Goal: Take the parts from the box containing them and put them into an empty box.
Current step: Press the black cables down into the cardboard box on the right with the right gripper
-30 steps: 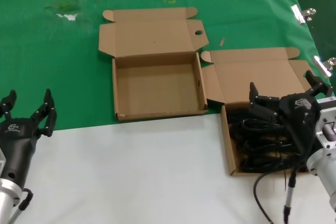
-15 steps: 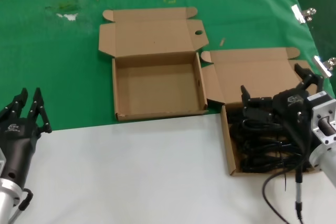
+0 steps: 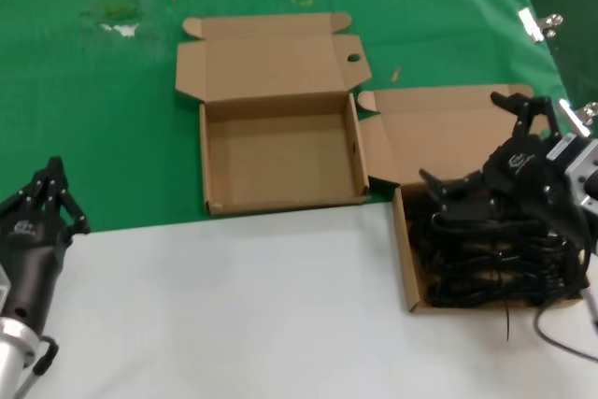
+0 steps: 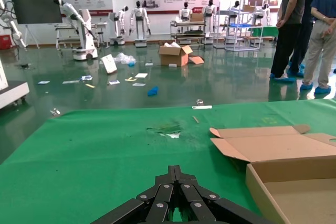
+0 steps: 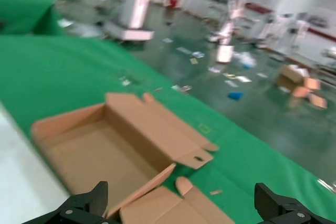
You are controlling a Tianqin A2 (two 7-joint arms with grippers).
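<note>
The empty box lies open on the green cloth at mid table, lid folded back. The box containing the parts lies open at the right, full of tangled black parts. My right gripper hovers open over that box's back edge and lid, fingers spread wide, holding nothing. In the right wrist view the gripper looks past the lid flap toward the empty box. My left gripper is parked at the front left, shut and empty; its wrist view shows the closed tips and the empty box.
Green cloth covers the far half of the table, a white surface the near half. Metal clips sit at the right edge. Small scraps lie at the far left.
My right gripper has risen and tilted up over the parts box, fingers still spread wide. My left gripper's fingers have closed together.
</note>
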